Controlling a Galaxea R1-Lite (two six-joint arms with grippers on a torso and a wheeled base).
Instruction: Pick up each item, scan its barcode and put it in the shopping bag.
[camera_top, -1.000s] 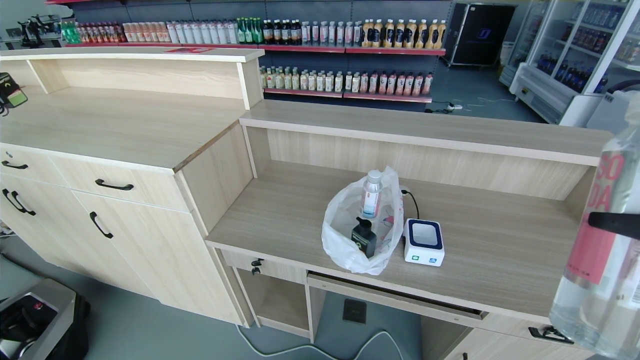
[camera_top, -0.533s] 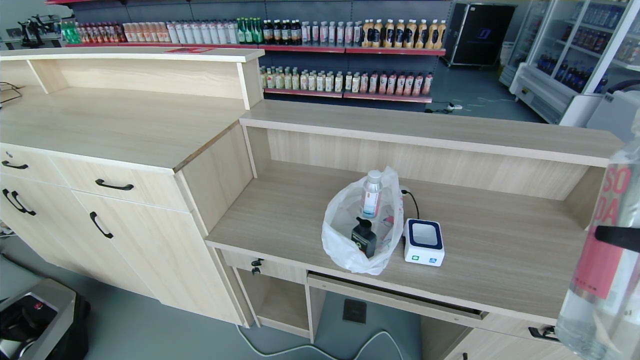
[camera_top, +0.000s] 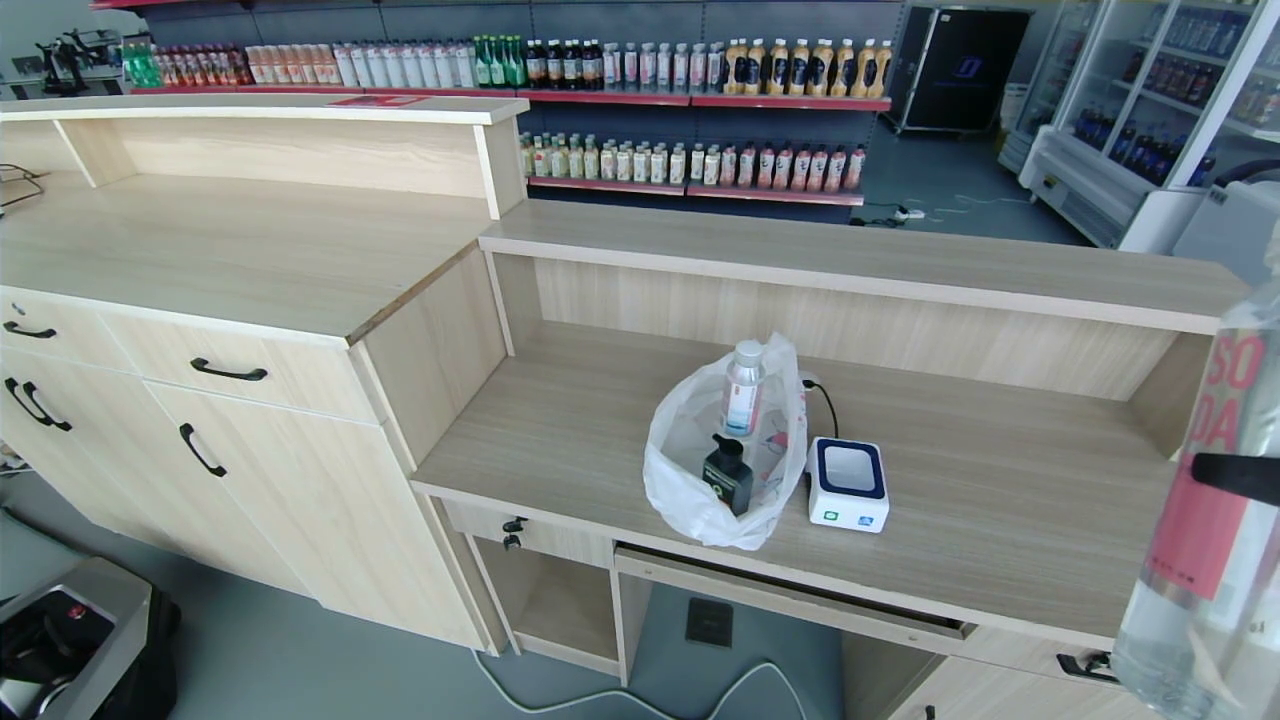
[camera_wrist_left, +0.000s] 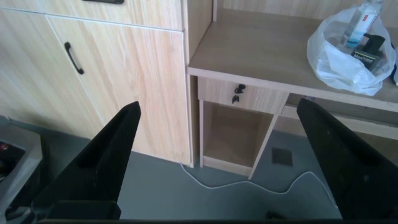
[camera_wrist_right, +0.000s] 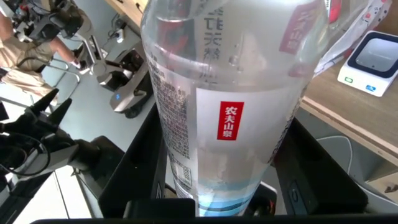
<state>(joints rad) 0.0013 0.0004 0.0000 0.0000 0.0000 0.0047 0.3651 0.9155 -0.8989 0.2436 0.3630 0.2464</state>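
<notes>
A white plastic shopping bag (camera_top: 690, 490) stands open on the lower wooden counter (camera_top: 1000, 520). Inside it are a clear bottle with a white cap (camera_top: 743, 388) and a small black pump bottle (camera_top: 728, 475). A white barcode scanner (camera_top: 848, 483) sits just right of the bag. At the far right edge, my right gripper (camera_top: 1240, 475) is shut on a large clear soda bottle (camera_top: 1200, 540) with a pink label, held upright near the counter's front. The right wrist view has the bottle (camera_wrist_right: 233, 124) between the fingers and the scanner (camera_wrist_right: 373, 59) beyond. My left gripper (camera_wrist_left: 217, 174) hangs open above counter height, facing the cabinets.
A raised ledge (camera_top: 850, 255) runs behind the counter. A taller counter with drawers (camera_top: 230, 370) stands to the left. Below the bag are a small drawer (camera_wrist_left: 239, 96) and an open cubby (camera_wrist_left: 233, 140). Drink shelves (camera_top: 690, 100) and fridges line the back.
The soda bottle in my right gripper shifted slightly right, then stayed put. A dark object at the taller counter's far left edge went out of view. Bag and scanner have not moved.
</notes>
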